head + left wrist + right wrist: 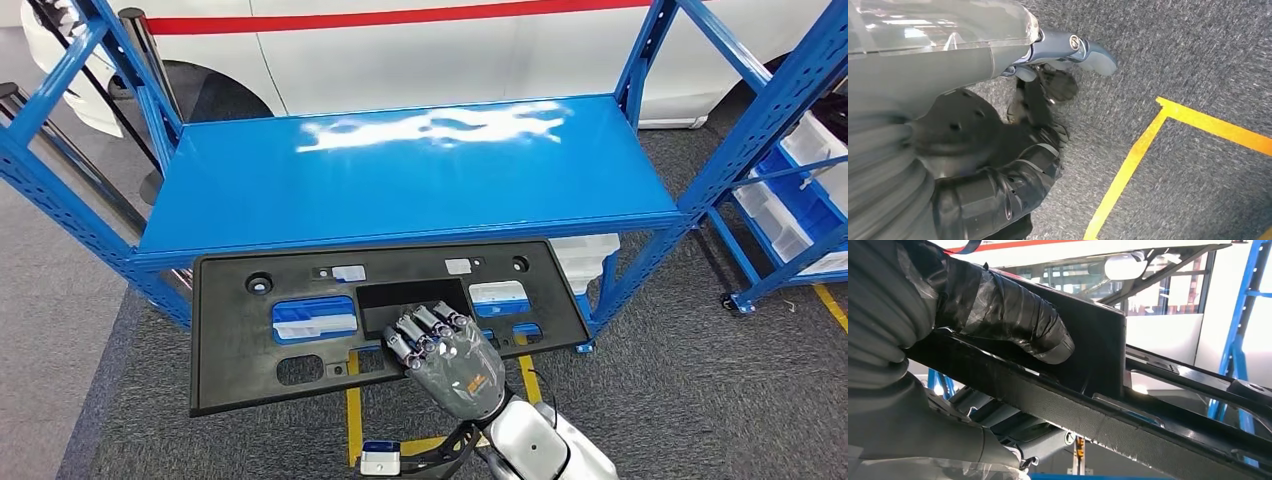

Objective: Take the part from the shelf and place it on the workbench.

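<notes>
Currently, black part [300,335] held by right hand [447,352], fingers [425,328] wrapped over edge, before blue shelf [400,170]; left hand [1048,85] fingers curled, nothing held, above carpet [1173,50].

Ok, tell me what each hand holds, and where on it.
Right hand grips the black panel at the rim of its middle opening. Left hand holds nothing.

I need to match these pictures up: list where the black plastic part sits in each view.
Head view: black plastic part lies across the lower middle, before the blue shelf, held by the right hand.
Left wrist view: not in it.
Right wrist view: part runs diagonally across, close up.
Shared landmark: the right hand gripping it.
</notes>
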